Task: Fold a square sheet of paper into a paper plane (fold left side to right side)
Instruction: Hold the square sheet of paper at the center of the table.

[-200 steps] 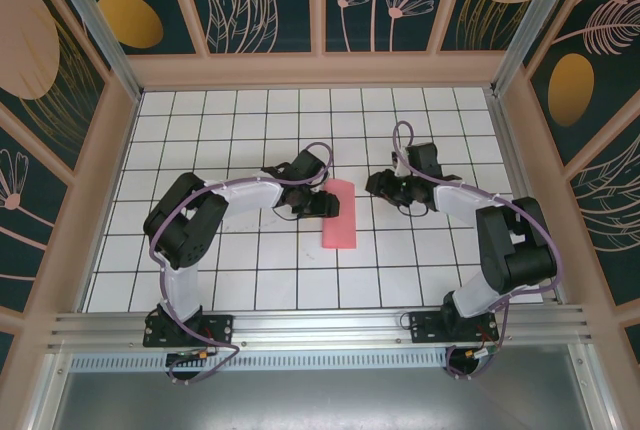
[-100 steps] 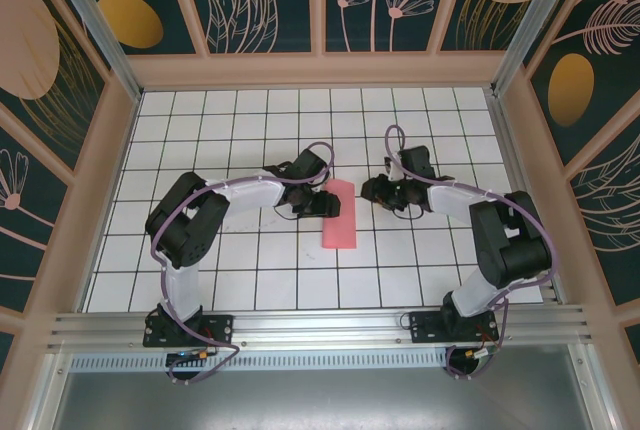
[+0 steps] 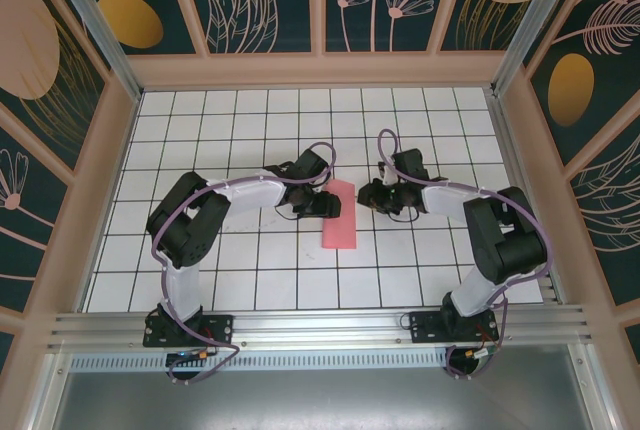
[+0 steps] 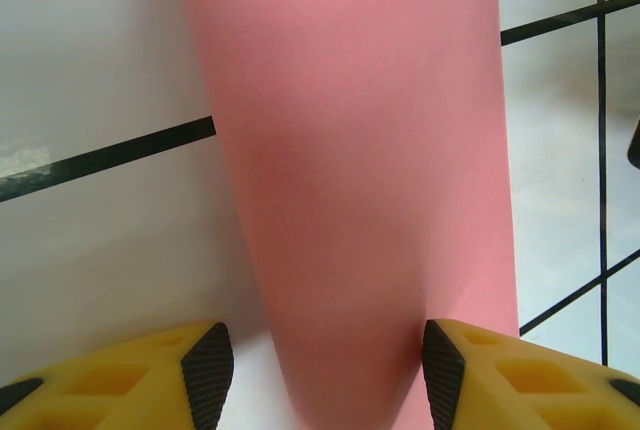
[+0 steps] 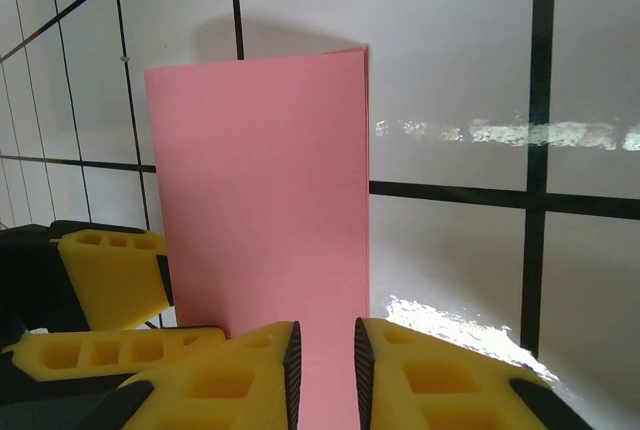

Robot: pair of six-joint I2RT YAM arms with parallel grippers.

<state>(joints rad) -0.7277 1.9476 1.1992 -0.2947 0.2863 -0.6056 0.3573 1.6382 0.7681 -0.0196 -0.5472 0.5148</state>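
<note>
The table (image 3: 200, 280) is a flat white top ruled by thin black lines into square tiles, glossy enough to throw back streaks of light in the right wrist view. Walls (image 3: 265, 0) of dark teal panels painted with pale leaves and orange ovals, set in light wooden frames, close it in on three sides. A ribbed metal rail (image 3: 320, 325) runs along the near edge and carries both arm bases.

The two arms are pale grey with black joints and lilac cables. Each bends inward from its base toward the middle of the table.

The sheet of paper (image 3: 340, 220) lies flat about midway between the left and right edges. It is thin, matte and pink-red, folded to a narrow upright rectangle with crisp straight sides. Its long side runs from far to near, leaning slightly.

The left gripper (image 3: 328, 204) sits at the far left part of the paper. In its own wrist view its yellow fingers with black pads (image 4: 208, 370) stand wide apart, and the pink strip runs up between them, reaching the right pad.

The right gripper (image 3: 365, 195) sits just beside the paper's far right side. In its wrist view its ribbed yellow fingers (image 5: 250, 370) leave only a narrow slit, with pink paper showing in the gap.
</note>
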